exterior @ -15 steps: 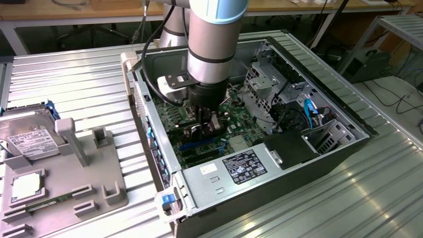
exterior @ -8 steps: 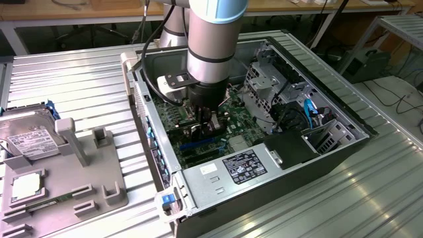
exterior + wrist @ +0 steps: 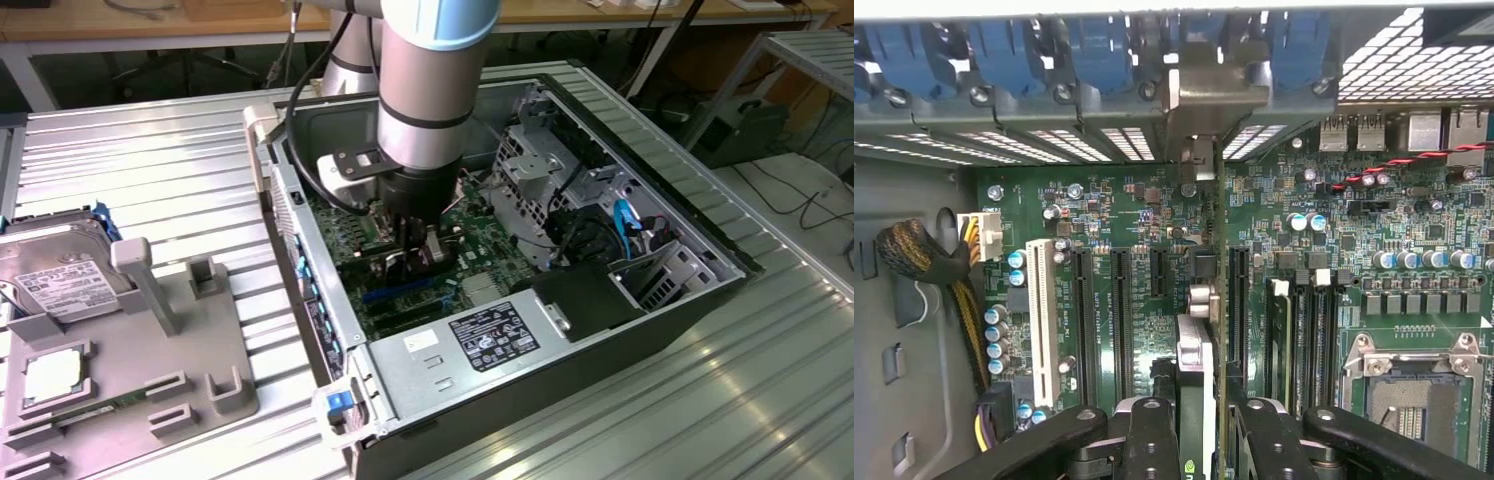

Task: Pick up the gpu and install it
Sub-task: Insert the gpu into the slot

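GPU (image 3: 1220, 300): seen edge-on in the wrist view, a thin card standing upright over the motherboard, its silver bracket end up against the rear slot openings of the case; held in the pincer, low inside the case.
Worktop (image 3: 160, 160): ribbed metal surface carrying the case and, at the exterior view's left, a grey parts holder.
Computer case (image 3: 561, 330): open side up, arm reaching down into it.
Arm (image 3: 427, 90): vertical, wrist low over the board.
Parts holder (image 3: 147, 390): grey fixture with a hard drive (image 3: 60, 270) lying flat in it; well apart from the work.
Motherboard (image 3: 1144, 230): green, with a row of long black expansion slots (image 3: 1121, 320) running parallel to the card.
Pincer (image 3: 1204, 440): black fingers (image 3: 1154, 440) closed on the GPU from both flat sides, near its top edge.
Seating: cannot tell whether the card's edge is already in a slot or just above one.
Risk, judged: card edge slightly off the slot line would jam on the slot wall if pressed; bracket could catch on the rear frame; a tilted card may seat at one end alone.
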